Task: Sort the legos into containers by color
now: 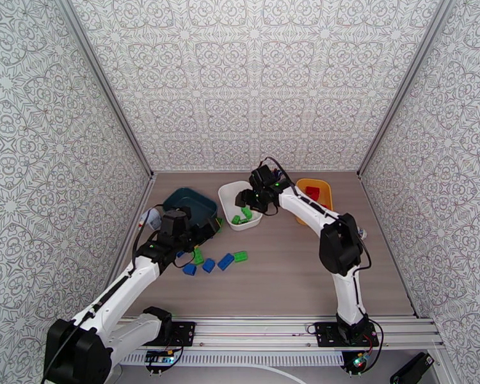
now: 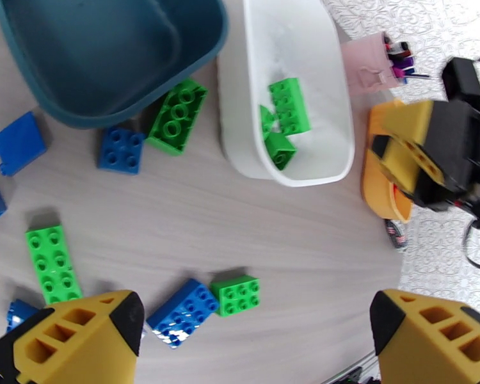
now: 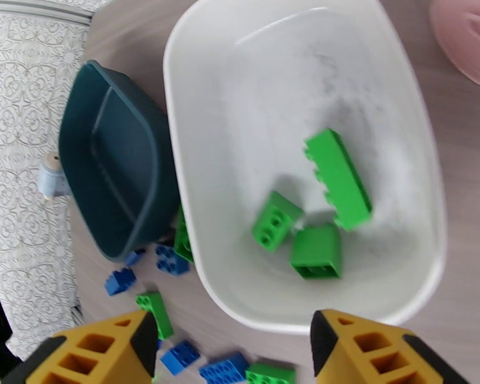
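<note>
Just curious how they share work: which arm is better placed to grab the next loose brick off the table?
Left, I'd say. The left gripper hangs open right above the loose small blue plastic brick and small green plastic brick, while the right gripper is over the white plastic tub.

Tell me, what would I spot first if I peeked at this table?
First, the white tub in the middle at the back, with three green legos inside and the right gripper open above it. Next, the blue and green legos scattered on the table beside the dark teal tub, near the open left gripper. A yellow tub holding red legos sits back right.
</note>
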You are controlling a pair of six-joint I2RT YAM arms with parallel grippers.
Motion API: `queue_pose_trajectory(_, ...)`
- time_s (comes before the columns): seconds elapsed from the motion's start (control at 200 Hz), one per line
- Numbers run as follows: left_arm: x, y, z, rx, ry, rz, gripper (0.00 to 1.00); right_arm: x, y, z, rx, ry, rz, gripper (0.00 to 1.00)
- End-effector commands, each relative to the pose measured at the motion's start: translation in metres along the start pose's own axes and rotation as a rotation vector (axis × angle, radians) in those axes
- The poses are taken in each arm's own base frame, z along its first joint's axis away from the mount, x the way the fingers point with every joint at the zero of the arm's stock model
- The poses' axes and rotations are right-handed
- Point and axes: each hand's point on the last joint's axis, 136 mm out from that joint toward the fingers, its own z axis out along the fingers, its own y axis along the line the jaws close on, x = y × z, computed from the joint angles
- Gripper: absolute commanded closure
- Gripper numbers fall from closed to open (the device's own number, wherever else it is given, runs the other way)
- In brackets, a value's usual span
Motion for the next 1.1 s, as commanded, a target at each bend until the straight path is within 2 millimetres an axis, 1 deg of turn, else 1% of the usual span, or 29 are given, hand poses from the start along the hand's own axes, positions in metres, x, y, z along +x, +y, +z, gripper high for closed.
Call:
queue_pose_trajectory(0.0,0.000,0.011,-0.003,-0.064,-0.002,0.032,0.01,0.013,0.001,-0.024,0.060,-0.018,-0.083,0.32)
queue_pose_trajectory(0.065,0.000,0.013,-0.004,-0.077,0.001,0.041,0.01,0.022,0.000,-0.028,0.099,-0.013,-0.123,0.31)
queue_pose_trajectory(0.165,0.001,0.013,-0.006,-0.096,0.001,0.056,0.01,0.044,-0.003,-0.028,0.161,0.012,-0.189,0.29)
queue_pose_trajectory(0.25,0.003,0.015,-0.007,-0.113,0.002,0.066,0.01,0.066,-0.007,-0.024,0.208,0.040,-0.236,0.28)
queue_pose_trajectory(0.515,0.019,0.024,-0.006,-0.146,0.011,0.066,0.01,0.146,-0.025,-0.003,0.307,0.144,-0.327,0.25)
queue_pose_trajectory(0.615,0.024,0.032,-0.006,-0.159,0.015,0.050,0.01,0.172,-0.034,0.006,0.316,0.170,-0.323,0.23)
queue_pose_trajectory(0.75,0.027,0.038,-0.009,-0.172,0.013,0.047,0.01,0.202,-0.043,0.018,0.327,0.204,-0.318,0.22)
queue_pose_trajectory(0.81,0.027,0.040,-0.011,-0.179,0.010,0.044,0.01,0.213,-0.046,0.022,0.337,0.217,-0.319,0.22)
queue_pose_trajectory(0.92,0.027,0.045,-0.014,-0.186,0.005,0.032,0.01,0.225,-0.051,0.030,0.355,0.229,-0.316,0.22)
queue_pose_trajectory(1.095,0.027,0.053,-0.015,-0.189,0.008,0.003,0.01,0.225,-0.051,0.037,0.355,0.216,-0.299,0.22)
